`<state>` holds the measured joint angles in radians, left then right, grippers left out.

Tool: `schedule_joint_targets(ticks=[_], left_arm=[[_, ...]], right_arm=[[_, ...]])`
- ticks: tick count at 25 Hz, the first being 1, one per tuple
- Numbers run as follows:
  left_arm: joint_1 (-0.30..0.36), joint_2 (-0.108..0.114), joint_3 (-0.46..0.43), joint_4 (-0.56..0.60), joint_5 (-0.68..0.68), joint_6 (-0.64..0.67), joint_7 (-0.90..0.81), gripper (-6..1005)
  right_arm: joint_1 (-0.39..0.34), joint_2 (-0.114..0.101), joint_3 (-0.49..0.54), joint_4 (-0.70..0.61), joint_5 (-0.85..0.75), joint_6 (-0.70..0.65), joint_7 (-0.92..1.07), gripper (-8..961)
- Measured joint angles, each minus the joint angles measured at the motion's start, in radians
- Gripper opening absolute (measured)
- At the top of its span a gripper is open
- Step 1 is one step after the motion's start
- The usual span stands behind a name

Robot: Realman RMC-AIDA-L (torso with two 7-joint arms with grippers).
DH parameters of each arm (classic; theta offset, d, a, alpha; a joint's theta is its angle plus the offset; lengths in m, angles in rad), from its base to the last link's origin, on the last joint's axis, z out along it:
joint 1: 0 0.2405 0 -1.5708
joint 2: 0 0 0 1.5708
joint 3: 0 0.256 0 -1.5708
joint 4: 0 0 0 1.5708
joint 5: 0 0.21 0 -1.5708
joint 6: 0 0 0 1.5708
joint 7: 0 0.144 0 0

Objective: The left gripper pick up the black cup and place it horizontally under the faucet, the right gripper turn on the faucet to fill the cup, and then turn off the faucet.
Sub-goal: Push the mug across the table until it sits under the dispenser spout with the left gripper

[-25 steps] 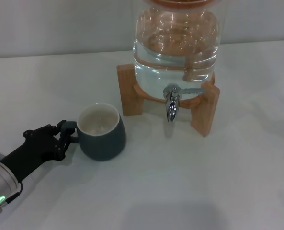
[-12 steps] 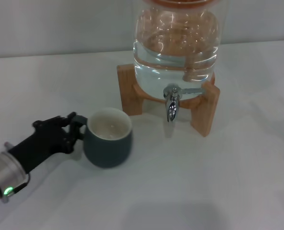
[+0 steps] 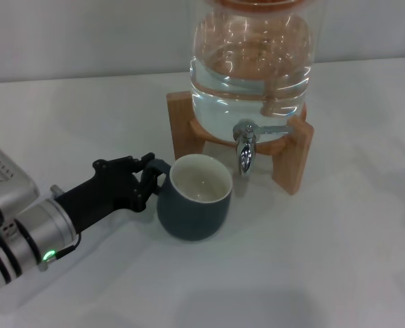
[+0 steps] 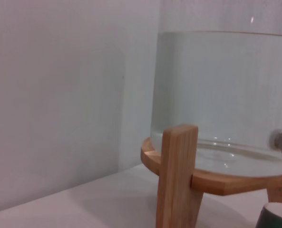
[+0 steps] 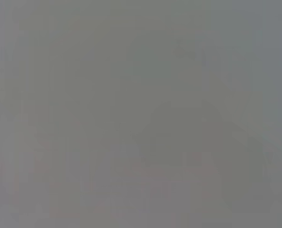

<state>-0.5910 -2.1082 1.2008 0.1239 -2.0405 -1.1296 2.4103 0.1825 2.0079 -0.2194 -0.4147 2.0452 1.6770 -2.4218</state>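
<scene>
- Black cup [image 3: 194, 201] is held upright just short of the faucet [image 3: 244, 147], mouth up to catch water.
- Left gripper [image 3: 149, 183] pinches its handle.

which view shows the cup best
The head view: the whole cup shows upright just above the table, just short of the faucet, its handle in the left end effector. The left wrist view catches only a sliver of its rim; the right wrist view shows nothing.
</scene>
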Motion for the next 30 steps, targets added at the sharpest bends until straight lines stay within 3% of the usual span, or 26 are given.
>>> schedule_joint_targets(ticks=[14, 30], left_arm=[[-0.136, 0.001, 0.000, -0.120, -0.006, 0.024, -0.005, 162], [-0.213, 0.000, 0.000, -0.166, 0.034, 0.066, -0.031, 161]], right_arm=[[0.004, 0.000, -0.002, 0.002, -0.001, 0.011, -0.001, 767], [0.006, 0.000, -0.005, 0.011, 0.000, 0.005, -0.003, 767]])
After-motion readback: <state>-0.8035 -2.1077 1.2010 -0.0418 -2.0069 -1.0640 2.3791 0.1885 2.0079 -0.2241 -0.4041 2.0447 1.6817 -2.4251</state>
